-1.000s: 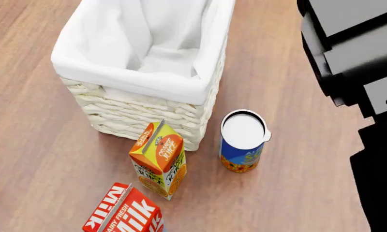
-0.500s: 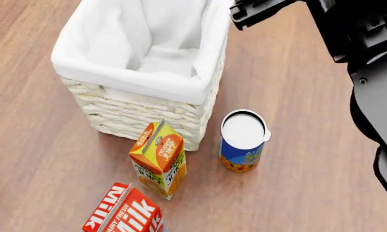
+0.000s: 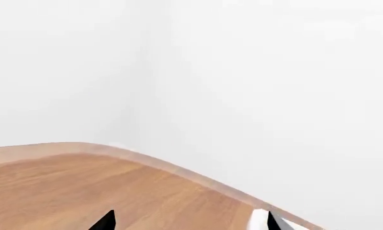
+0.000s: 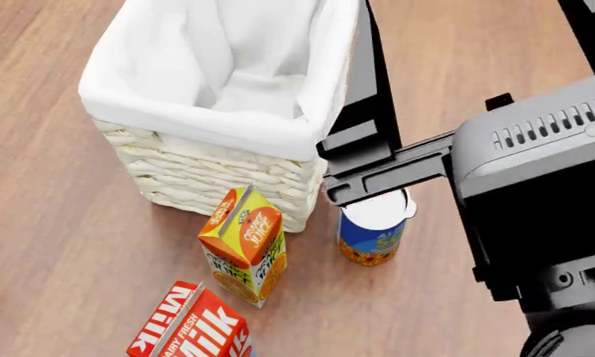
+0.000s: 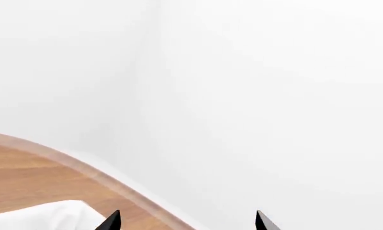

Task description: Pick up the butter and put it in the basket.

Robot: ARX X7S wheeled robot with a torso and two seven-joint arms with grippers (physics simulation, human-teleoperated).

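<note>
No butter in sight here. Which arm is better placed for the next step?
Probably right: its arm reaches in beside the basket, over the can, right claw open. The left claw is outside the head view, facing tabletop, wall and a bit of the basket.

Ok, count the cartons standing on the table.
2: the juice carton stands in front of the basket; the milk carton is nearer the camera, cut by the frame's edge. The right arm may hide others.
</note>
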